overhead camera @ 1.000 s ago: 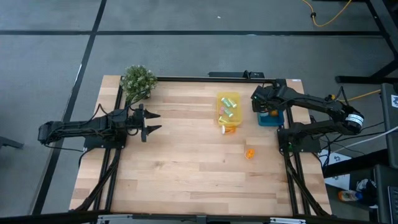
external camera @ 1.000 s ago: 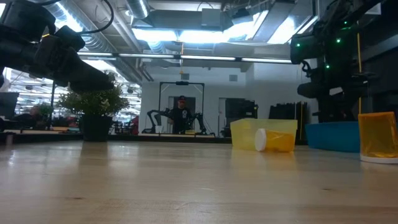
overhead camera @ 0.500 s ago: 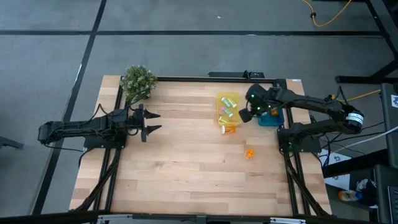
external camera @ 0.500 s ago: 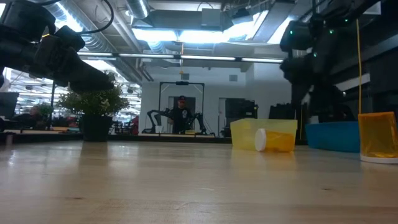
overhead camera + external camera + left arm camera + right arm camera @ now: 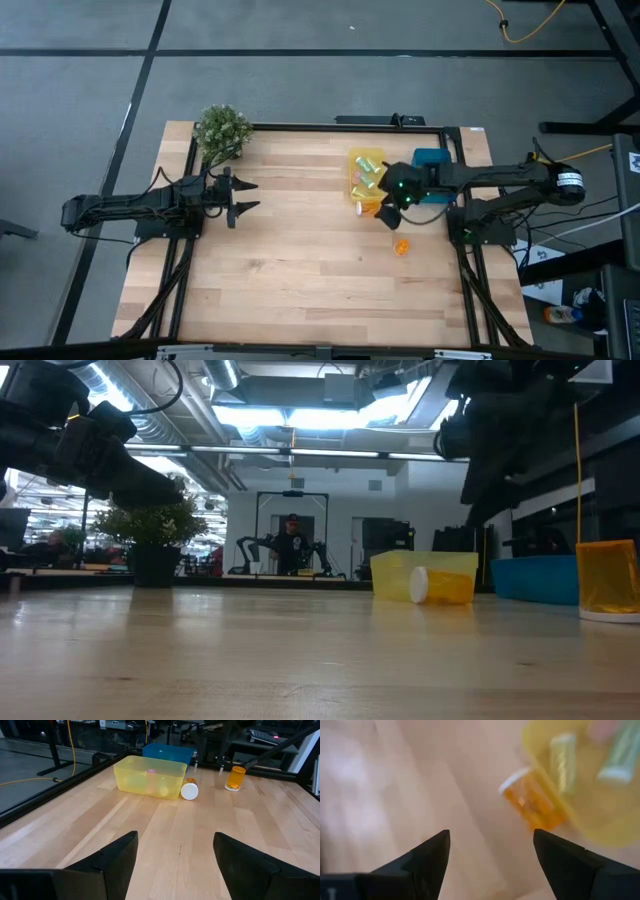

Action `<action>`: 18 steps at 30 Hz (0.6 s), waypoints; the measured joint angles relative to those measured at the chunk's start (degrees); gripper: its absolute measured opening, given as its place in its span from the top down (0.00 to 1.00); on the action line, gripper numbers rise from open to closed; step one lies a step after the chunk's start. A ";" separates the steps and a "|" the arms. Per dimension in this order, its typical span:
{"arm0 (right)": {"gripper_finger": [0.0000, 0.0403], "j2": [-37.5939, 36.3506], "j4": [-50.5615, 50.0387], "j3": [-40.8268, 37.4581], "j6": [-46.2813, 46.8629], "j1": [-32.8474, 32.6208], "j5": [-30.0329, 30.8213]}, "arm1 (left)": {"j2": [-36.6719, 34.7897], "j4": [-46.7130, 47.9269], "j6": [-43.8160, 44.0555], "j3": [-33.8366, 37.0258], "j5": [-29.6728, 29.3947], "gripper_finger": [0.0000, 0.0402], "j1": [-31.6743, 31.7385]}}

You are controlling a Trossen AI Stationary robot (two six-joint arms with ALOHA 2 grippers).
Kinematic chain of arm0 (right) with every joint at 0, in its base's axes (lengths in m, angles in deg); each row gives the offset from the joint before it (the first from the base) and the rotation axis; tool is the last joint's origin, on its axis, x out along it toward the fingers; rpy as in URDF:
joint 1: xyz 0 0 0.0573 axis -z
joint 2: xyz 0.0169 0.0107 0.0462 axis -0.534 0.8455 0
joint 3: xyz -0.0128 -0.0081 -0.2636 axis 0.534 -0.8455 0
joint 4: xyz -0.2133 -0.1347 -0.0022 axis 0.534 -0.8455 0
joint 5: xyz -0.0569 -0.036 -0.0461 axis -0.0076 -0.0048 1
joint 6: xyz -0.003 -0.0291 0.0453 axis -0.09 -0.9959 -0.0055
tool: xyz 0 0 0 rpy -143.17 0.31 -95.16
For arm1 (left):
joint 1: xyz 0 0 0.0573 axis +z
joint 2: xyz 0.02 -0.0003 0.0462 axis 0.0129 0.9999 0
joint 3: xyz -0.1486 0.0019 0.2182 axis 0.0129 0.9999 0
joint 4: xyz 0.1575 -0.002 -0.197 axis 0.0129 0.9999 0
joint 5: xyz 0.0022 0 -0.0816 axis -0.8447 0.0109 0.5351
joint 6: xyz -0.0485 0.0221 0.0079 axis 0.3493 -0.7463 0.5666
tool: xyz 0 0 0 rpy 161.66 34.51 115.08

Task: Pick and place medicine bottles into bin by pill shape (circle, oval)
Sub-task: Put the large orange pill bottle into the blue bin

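Note:
An orange bottle with a white cap (image 5: 532, 800) lies on its side on the table against the near wall of the yellow bin (image 5: 352, 160). It also shows in the high view (image 5: 370, 208). Pale green and pink-tinted bottles (image 5: 366, 172) lie in that bin. Another orange bottle (image 5: 401, 246) stands upright on the table, nearer the front. My right gripper (image 5: 490, 850) hovers open above the lying bottle and touches nothing. My left gripper (image 5: 175, 855) is open and empty at the table's left (image 5: 240, 197).
A blue bin (image 5: 432, 160) stands right of the yellow bin, partly under my right arm. A potted plant (image 5: 221, 131) sits at the far left corner. Bare wood fills the middle and front of the table (image 5: 300, 270).
My right gripper has swung from over the blue bin toward the table's left and near edge. It now hangs over the lying orange bottle beside the yellow bin. The bottles and bins have stayed where they were.

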 joint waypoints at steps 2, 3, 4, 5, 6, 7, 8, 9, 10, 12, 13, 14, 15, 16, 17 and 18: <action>0.28 0.50 1.79 0.00 -2.43 -1.98 4.70 | -0.01 0.00 0.00 0.00 0.00 0.37 0.00; 0.28 1.03 2.46 0.05 -3.90 -2.87 6.74 | -0.02 -0.01 0.00 0.00 0.01 0.37 0.00; 0.28 1.78 2.62 0.09 -5.47 -3.77 8.08 | -0.02 -0.01 0.00 0.00 0.01 0.37 0.00; 0.28 2.91 2.50 0.09 -7.86 -4.71 8.84 | 0.00 0.00 0.00 0.00 0.01 0.37 0.00; 0.28 4.31 2.39 0.09 -10.12 -5.67 9.31 | 0.00 -0.02 0.00 0.00 0.00 0.37 0.00; 0.28 5.78 2.38 0.09 -12.35 -6.56 10.07 | 0.00 0.00 0.00 0.00 0.02 0.37 0.00; 0.28 7.32 2.43 0.09 -14.19 -7.42 10.99 | -0.02 0.00 0.00 0.00 0.02 0.37 0.00; 0.28 8.91 2.57 0.09 -15.68 -8.09 11.86 | 0.00 0.00 0.00 0.00 0.00 0.37 0.00; 0.28 10.35 2.71 0.07 -16.66 -8.65 13.42 | 0.00 0.00 0.00 0.00 0.01 0.37 0.00; 0.28 12.70 3.20 0.07 -17.17 -9.76 17.57 | 0.00 0.00 0.00 0.00 0.00 0.37 0.00; 0.28 13.60 3.56 0.07 -17.31 -10.20 19.75 | -0.01 0.00 0.00 0.00 0.02 0.37 0.00; 0.28 14.32 3.88 0.07 -17.68 -10.58 21.40 | -0.02 0.00 0.00 0.00 0.00 0.37 0.00; 0.28 14.92 4.06 0.07 -18.59 -10.93 22.81 | -0.01 0.00 0.00 0.00 0.02 0.37 0.00; 0.28 15.38 4.09 0.07 -19.25 -11.27 23.99 | -0.01 0.00 0.00 0.00 0.00 0.37 0.00; 0.28 15.73 4.23 0.07 -20.04 -11.56 24.74 | 0.00 0.00 0.00 0.00 0.00 0.37 0.00; 0.28 15.97 4.45 0.07 -20.63 -11.69 24.94 | 0.00 -0.02 0.00 0.00 0.00 0.37 0.00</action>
